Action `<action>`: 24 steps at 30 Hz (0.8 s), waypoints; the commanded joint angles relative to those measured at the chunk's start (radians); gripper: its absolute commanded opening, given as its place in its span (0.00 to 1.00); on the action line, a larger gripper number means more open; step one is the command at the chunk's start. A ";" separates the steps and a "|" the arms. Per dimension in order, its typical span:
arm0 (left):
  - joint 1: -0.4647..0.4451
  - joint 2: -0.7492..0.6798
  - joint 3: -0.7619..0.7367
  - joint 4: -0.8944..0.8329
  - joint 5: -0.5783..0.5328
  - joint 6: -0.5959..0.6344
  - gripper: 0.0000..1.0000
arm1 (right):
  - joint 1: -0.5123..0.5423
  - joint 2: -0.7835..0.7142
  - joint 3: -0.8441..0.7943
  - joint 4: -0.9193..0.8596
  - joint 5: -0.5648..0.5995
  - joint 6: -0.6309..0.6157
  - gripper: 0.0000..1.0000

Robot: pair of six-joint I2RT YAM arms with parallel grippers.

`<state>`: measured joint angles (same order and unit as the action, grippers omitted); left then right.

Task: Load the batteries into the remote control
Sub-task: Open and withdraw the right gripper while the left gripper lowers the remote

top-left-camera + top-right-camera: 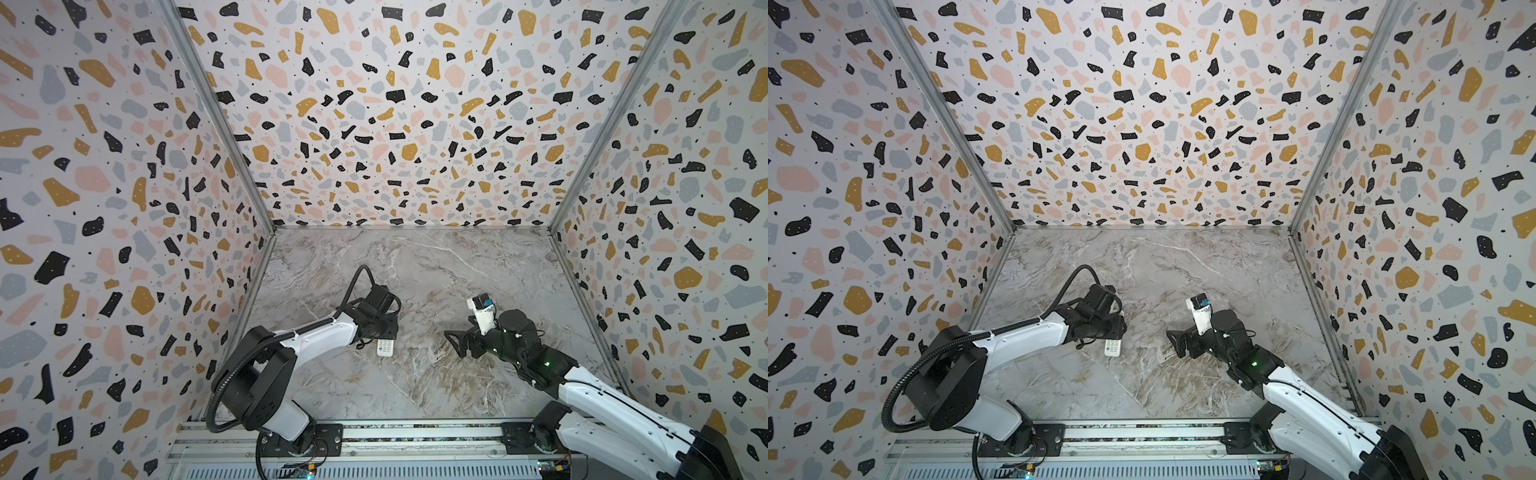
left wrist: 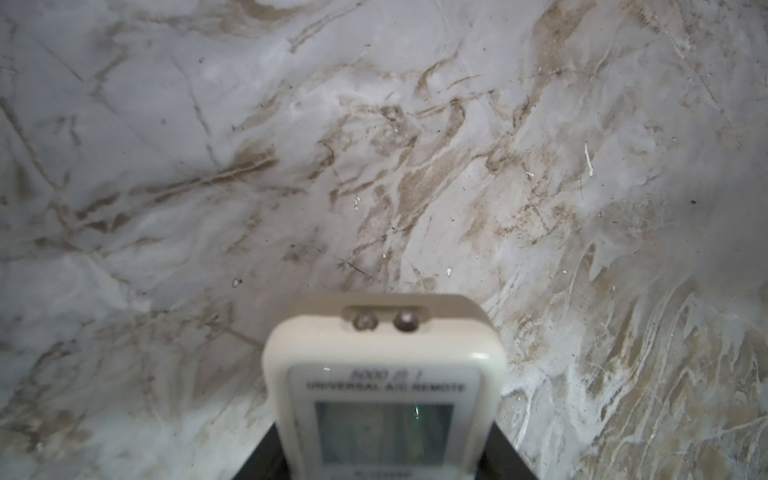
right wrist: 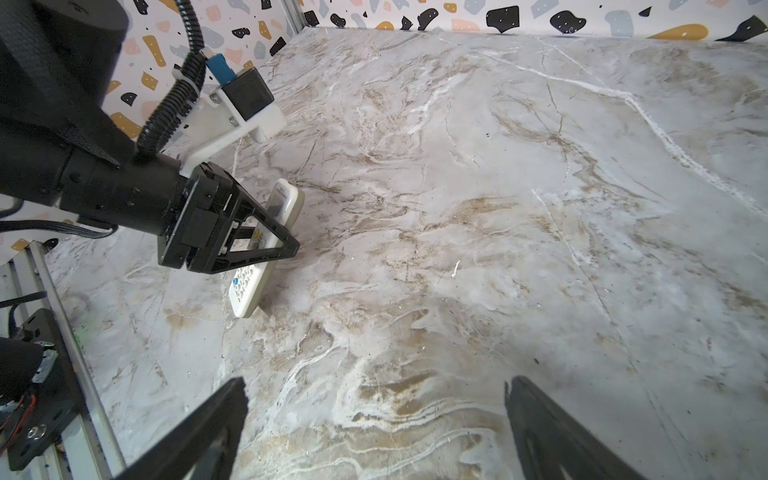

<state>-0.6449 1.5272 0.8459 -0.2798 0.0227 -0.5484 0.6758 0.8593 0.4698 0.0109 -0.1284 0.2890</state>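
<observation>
A: Where is the remote control?
B: It's in the left gripper, clamped across its middle with the fingers closed on both long sides. It's tilted with the screen end up. The button end is at the table or just off it, can't tell which. It also pokes out under the wrist in both top views.

A: Which face is showing?
B: The buttons and screen. The left wrist view has the screen and the two emitter bulbs close up. The back is turned away, so I can't tell whether the compartment is open or loaded.

A: Batteries?
B: None visible in any view, either on the table or in a jaw.

A: Right gripper?
B: The right gripper is spread wide and holding nothing. It hangs over bare marble, well apart from the remote, and points toward it in a top view.

A: Progress?
B: My judgement is early or unclear. The remote is grasped and no loading shows. What's left is to get the back facing up, find the cells and seat them.

A: Anything in the way?
B: No clutter, only speckled walls around the table. The left fingers cover the remote's middle, which might block the compartment.
</observation>
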 commanded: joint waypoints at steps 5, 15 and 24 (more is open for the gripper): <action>0.003 0.020 -0.011 0.020 -0.036 -0.042 0.22 | -0.017 -0.017 -0.008 -0.009 -0.017 -0.004 0.99; 0.004 0.035 -0.024 0.025 -0.065 -0.057 0.25 | -0.037 -0.008 0.003 -0.005 -0.040 -0.006 0.99; 0.004 0.042 -0.042 0.045 -0.063 -0.065 0.27 | -0.040 -0.007 0.014 -0.012 -0.042 -0.006 0.99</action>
<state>-0.6445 1.5574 0.8242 -0.2569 -0.0257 -0.6018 0.6403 0.8585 0.4599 0.0105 -0.1650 0.2886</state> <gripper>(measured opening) 0.517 0.991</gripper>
